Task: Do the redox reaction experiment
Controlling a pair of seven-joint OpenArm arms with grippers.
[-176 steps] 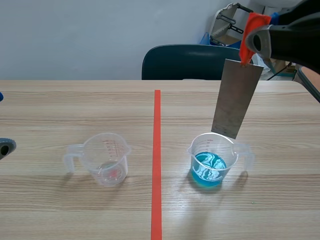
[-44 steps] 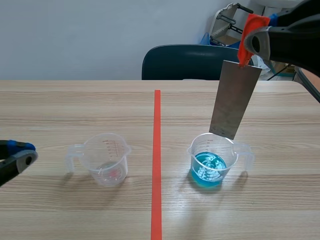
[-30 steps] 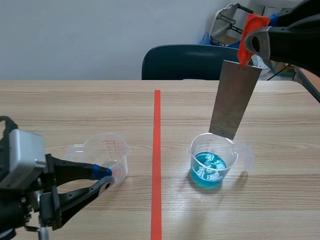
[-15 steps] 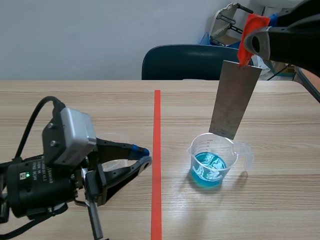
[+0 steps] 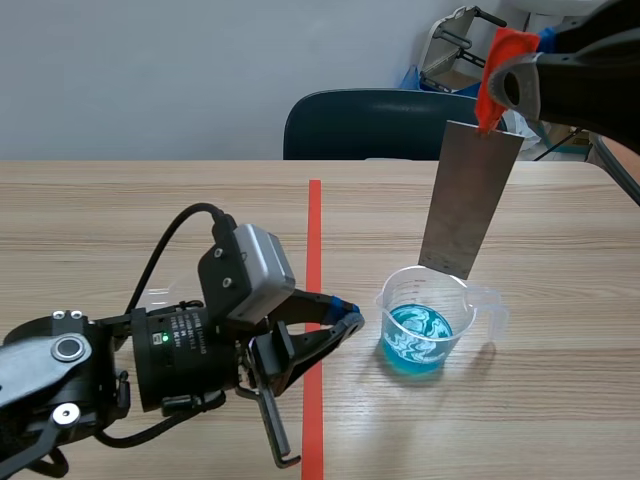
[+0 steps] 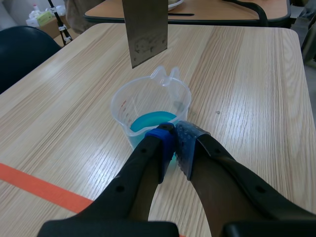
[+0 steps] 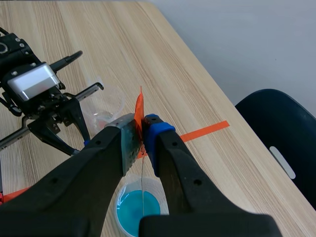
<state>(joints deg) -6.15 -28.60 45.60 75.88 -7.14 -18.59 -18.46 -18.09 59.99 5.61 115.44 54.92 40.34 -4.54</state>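
Note:
A clear beaker of blue liquid (image 5: 424, 328) stands right of the tape line. A grey metal sheet (image 5: 470, 196) hangs upright over it, lower edge just above the rim. The sheet's orange tab (image 7: 139, 113) is pinched in my right gripper (image 7: 141, 132), which is shut on it. My left gripper (image 5: 350, 322) sits low beside the blue beaker (image 6: 148, 109), its fingers shut with nothing between them and the tips by the beaker's near wall. An empty clear beaker (image 7: 104, 105) stands behind the left arm, mostly hidden in the scene view.
A red tape line (image 5: 314, 230) runs down the table's middle, and the left arm (image 5: 150, 360) lies across it. A dark blue chair (image 5: 375, 125) stands behind the far edge. Another table (image 6: 207, 10) shows beyond the table's edge in the left wrist view.
My left arm has swung in from the left, past the empty beaker and over the tape line, up to the blue beaker, and its fingers have closed. The right arm and sheet kept still.

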